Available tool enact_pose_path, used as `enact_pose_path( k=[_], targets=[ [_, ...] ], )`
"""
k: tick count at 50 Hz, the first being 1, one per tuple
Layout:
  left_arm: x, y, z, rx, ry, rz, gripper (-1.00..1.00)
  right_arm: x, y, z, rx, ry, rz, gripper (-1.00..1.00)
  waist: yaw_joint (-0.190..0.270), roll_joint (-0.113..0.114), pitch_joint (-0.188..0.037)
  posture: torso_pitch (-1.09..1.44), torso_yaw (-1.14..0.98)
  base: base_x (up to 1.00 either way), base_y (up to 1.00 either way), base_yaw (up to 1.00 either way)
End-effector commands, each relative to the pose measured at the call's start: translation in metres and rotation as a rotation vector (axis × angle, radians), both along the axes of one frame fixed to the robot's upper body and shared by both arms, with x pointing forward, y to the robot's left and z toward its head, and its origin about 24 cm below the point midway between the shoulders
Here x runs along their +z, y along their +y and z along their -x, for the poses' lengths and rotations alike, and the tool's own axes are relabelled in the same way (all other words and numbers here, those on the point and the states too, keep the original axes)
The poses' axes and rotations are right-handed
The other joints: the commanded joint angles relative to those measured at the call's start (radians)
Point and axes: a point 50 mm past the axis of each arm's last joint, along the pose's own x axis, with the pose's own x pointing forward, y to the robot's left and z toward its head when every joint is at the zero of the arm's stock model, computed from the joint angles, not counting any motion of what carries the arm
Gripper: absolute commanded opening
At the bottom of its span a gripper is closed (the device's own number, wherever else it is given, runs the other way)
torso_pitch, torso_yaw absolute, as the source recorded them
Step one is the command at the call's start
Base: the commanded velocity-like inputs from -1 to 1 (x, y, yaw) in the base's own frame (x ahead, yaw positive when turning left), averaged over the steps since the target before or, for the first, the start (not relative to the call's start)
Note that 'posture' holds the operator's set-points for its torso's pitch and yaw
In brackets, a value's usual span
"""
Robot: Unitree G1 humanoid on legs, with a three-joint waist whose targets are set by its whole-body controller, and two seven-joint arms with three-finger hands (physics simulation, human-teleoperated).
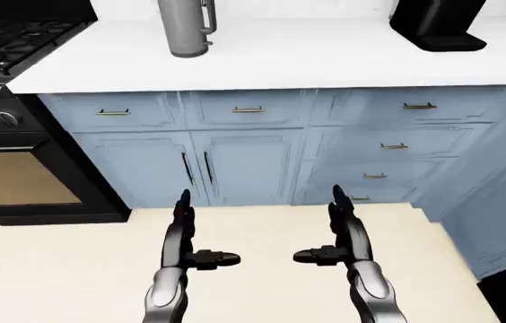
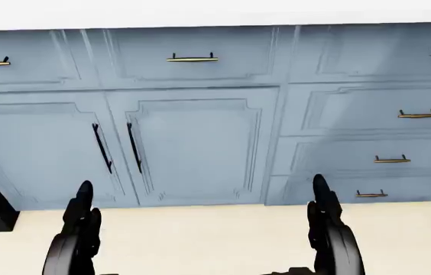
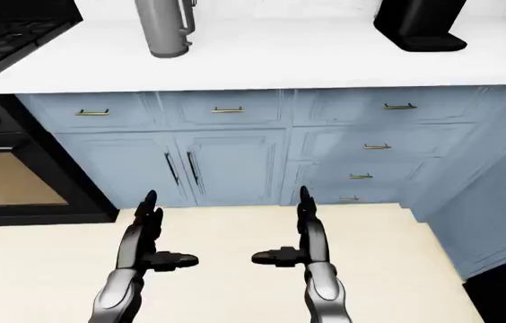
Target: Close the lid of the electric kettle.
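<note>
Kettle: the electric kettle (image 1: 186,27), a grey metal cylinder, stood on the far part of the white bench (image 1: 307,60), left of centre in the left-eye view. Its top was cut off by the picture's upper edge, so the lid could not be seen nor its position judged.

Other bench item: a black appliance (image 1: 437,23) stood well to the right of the kettle, also cropped at the top.

Range: a black stove (image 1: 6,108) with an oven door adjoined the bench on the left.

Cabinets: blue drawers and doors (image 2: 193,132) with brass and black handles filled the space below the bench.

Floor: a cream floor (image 1: 55,269) lay near the robot.

Left hand: the left hand (image 1: 184,232) was raised over the floor, well short of the bench, fingers spread apart with the thumb pointing inward; it held nothing.

Right hand: the right hand (image 1: 343,229) mirrored it, fingers apart, empty.

Step in hand, as judged: approach; the lid step was not yet begun.

Advice: step nearer and slightly left until the kettle stands squarely ahead, then raise the view so the lid shows. Bring one hand above the kettle and press the lid down with flat fingers, straight and gently, so the body does not tip or slide. Keep the other hand away from the handle side.
</note>
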Motion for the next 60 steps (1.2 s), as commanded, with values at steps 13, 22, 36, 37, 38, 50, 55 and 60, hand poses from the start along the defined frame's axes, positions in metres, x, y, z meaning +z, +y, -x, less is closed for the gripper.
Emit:
enact_pose_path(
  k=[13, 22, 36, 37, 38, 50, 55, 60],
  targets=[
    [0.026, 0.0, -0.01, -0.012, -0.163, -0.017, 1.0, 0.037, -0.004, -0.009, -0.005, -0.177, 0.013, 1.0, 0.008, -0.006, -0.078, 0.0, 0.0, 0.0, 0.0, 0.0],
    [0.025, 0.003, -0.011, -0.01, -0.163, -0.024, 1.0, 0.036, -0.004, -0.009, -0.005, -0.175, 0.017, 1.0, 0.008, -0.004, -0.09, 0.0, 0.0, 0.0, 0.0, 0.0],
    [0.092, 0.044, 0.003, 0.109, -0.288, -0.036, 1.0, 0.103, -0.051, 0.026, -0.156, -0.298, 0.085, 1.0, 0.009, -0.005, -0.083, 0.0, 0.0, 0.0, 0.0, 0.0],
    [0.1, 0.049, 0.005, 0.121, -0.301, -0.027, 1.0, 0.11, -0.054, 0.03, -0.164, -0.311, 0.081, 1.0, 0.009, -0.006, -0.082, 0.0, 0.0, 0.0, 0.0, 0.0],
    [0.109, 0.057, 0.009, 0.145, -0.321, -0.029, 1.0, 0.117, -0.058, 0.035, -0.18, -0.323, 0.102, 1.0, 0.009, -0.005, -0.081, 0.0, 0.0, 0.0, 0.0, 0.0],
    [0.211, 0.116, 0.07, 0.344, -0.524, -0.024, 1.0, 0.182, -0.077, 0.084, -0.262, -0.44, 0.206, 1.0, 0.003, 0.01, -0.058, 0.0, 0.0, 0.0, 0.0, 0.0],
    [0.231, 0.144, 0.092, 0.434, -0.58, -0.029, 1.0, 0.198, -0.101, 0.105, -0.322, -0.485, 0.265, 1.0, 0.004, 0.014, -0.044, 0.0, 0.0, 0.0, 0.0, 0.0],
    [0.239, 0.162, 0.107, 0.498, -0.606, -0.027, 1.0, 0.212, -0.111, 0.123, -0.366, -0.5, 0.283, 1.0, 0.009, 0.011, -0.03, 0.0, 0.0, 0.0, 0.0, 0.0]
  ],
)
